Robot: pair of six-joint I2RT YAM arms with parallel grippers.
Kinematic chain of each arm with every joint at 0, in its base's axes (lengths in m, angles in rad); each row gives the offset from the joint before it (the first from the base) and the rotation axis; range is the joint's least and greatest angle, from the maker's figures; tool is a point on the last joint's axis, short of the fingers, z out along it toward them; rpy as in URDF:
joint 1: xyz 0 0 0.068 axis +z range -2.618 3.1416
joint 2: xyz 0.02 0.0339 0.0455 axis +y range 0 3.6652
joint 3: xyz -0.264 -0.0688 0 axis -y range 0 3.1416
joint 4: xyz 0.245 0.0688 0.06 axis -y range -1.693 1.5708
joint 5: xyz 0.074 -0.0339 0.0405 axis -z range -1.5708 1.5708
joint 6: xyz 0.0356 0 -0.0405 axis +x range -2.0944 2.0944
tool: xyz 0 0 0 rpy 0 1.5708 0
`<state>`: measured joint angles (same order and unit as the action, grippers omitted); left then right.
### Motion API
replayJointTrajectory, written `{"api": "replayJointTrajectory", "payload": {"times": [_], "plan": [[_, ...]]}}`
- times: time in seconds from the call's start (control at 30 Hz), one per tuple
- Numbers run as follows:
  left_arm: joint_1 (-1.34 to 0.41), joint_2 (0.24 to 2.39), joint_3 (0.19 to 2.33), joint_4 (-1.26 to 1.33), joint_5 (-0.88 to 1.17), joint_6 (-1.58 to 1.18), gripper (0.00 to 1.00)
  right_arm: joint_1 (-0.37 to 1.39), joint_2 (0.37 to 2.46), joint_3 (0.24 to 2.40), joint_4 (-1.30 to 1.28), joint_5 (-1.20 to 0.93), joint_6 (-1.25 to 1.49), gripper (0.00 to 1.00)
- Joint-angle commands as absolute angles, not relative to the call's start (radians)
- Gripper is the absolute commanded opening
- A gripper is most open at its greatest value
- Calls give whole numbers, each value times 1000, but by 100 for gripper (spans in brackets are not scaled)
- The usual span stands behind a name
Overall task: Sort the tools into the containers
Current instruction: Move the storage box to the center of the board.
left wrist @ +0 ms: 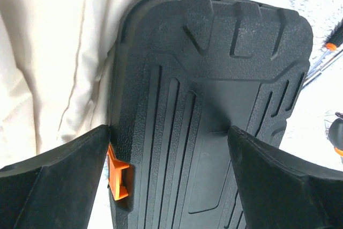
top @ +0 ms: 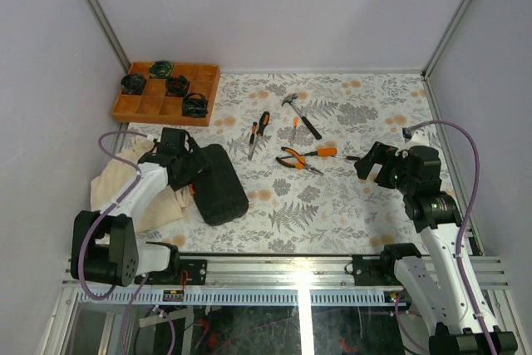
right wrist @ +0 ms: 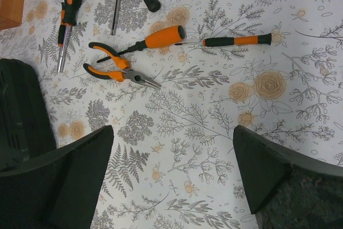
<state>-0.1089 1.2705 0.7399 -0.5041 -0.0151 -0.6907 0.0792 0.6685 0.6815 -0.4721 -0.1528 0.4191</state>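
Note:
The black tool case [top: 220,184] lies shut on the table at the left. It fills the left wrist view [left wrist: 214,95], with its orange latch [left wrist: 119,176] on the side. My left gripper [top: 193,174] is open just above the lid [left wrist: 169,132], its left finger by the latch. The tools lie loose mid-table: hammer [top: 301,115], several screwdrivers [top: 261,126], pliers [top: 298,160]. My right gripper [top: 372,168] is open and empty over bare table [right wrist: 172,130], right of the pliers [right wrist: 115,71] and an orange-handled screwdriver [right wrist: 158,38].
An orange gridded tray [top: 137,107] with coiled black-green items stands at the back left. A cream cloth [top: 125,180] lies under and left of the case. Grey walls close the left, back and right. A metal rail runs along the near edge.

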Motion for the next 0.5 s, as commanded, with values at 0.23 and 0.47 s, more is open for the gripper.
{"api": "replayJointTrajectory", "payload": {"times": [0.23, 0.47], "plan": [[-322, 1385, 774, -460, -25, -653, 84, 75, 661, 670, -429, -183, 415, 100], [-454, 1412, 781, -416, -11, -645, 82, 75, 670, 662, -419, -212, 402, 99]]}}
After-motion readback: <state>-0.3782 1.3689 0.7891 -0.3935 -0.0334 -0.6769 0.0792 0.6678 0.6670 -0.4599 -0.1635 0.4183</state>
